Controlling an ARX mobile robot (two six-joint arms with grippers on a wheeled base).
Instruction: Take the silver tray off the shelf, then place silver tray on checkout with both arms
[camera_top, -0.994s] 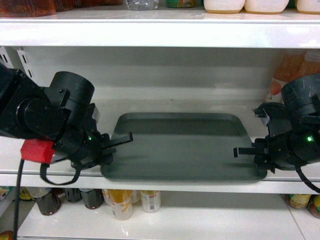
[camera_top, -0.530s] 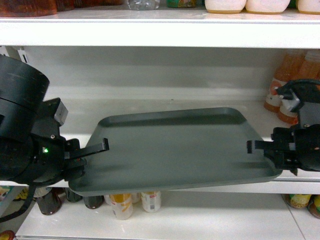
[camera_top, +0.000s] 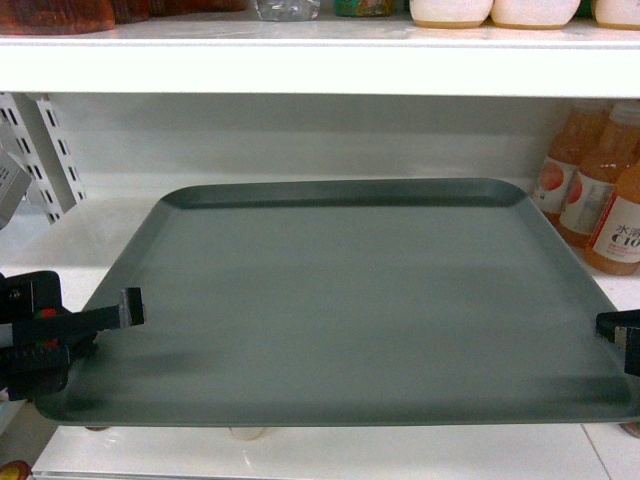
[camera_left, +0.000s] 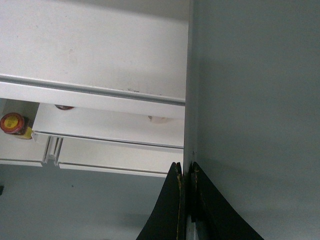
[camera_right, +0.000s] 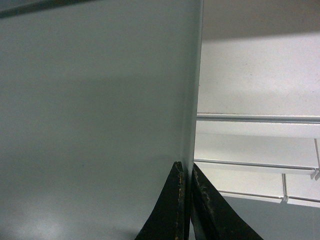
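Silver tray (camera_top: 340, 300) fills most of the head view, held flat in front of the shelf (camera_top: 320, 215), with its near edge well out past the shelf's front. At the tray's left edge, the left gripper (camera_top: 100, 320) is pinched onto the rim, both black fingers (camera_left: 197, 200) tight on either side of it. At the tray's right edge, the right gripper (camera_top: 620, 330) clamps the rim the same way. Orange drink bottles (camera_top: 590, 195) stand on the shelf just right of the tray's far corner.
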